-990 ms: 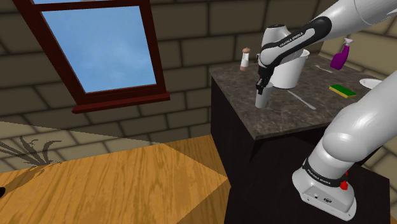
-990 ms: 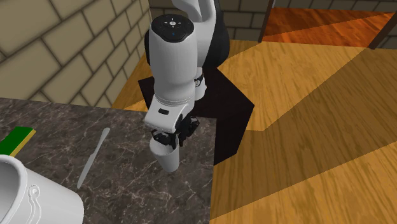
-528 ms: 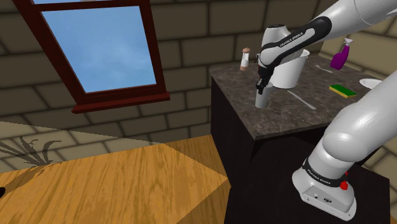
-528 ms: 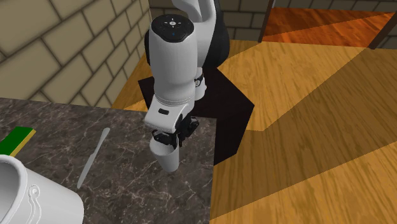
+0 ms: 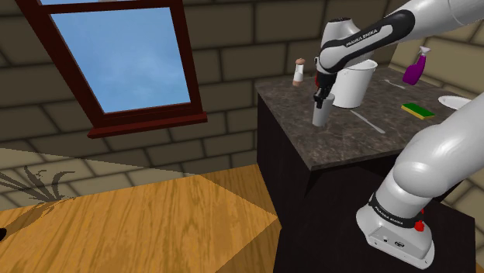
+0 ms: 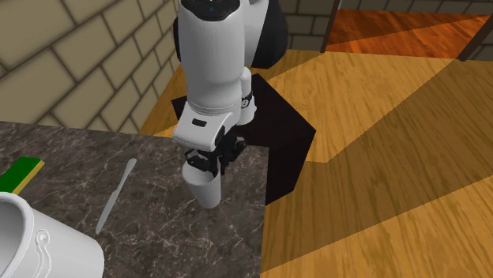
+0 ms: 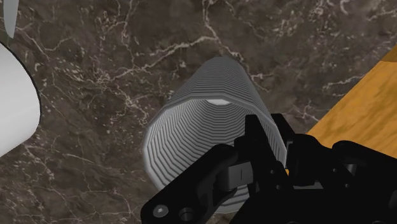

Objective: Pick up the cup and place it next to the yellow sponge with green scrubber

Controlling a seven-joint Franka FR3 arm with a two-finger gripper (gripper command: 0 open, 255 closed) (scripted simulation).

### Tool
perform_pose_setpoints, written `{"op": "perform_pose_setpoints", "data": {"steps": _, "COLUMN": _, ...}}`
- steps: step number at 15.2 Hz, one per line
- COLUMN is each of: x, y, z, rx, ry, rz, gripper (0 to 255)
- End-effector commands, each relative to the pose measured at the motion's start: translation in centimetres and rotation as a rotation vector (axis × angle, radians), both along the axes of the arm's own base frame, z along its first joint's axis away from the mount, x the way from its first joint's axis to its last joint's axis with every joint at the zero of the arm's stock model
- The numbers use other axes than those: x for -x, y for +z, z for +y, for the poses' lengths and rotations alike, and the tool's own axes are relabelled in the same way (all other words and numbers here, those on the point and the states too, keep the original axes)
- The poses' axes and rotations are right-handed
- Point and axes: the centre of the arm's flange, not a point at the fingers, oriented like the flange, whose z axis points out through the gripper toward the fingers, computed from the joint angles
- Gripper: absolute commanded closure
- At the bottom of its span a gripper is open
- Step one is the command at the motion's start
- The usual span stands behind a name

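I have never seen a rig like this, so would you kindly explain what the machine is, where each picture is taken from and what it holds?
It is a white robot arm on a box stand. The shoulder view looks from beside the stand; the second exterior view faces the arm across the dark veined counter; the wrist view looks down from the hand. Its black jaws are shut on the rim of a pale cup. Also on the counter: a white bucket, a knife, the yellow-and-green sponge, a purple spray bottle and a small shaker.
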Motion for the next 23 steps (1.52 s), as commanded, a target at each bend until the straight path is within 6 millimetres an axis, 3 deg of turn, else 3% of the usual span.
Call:
{"op": "perform_pose_setpoints", "data": {"steps": 1, "x": -0.1, "y": 1.2, "z": 0.0, "rx": 0.0, "ry": 0.0, "rz": 0.0, "gripper": 255}}
{"op": "perform_pose_setpoints", "data": {"steps": 23, "x": -0.1, "y": 12.8, "z": 0.0, "rx": 0.0, "ry": 0.0, "rz": 0.0, "gripper": 255}}
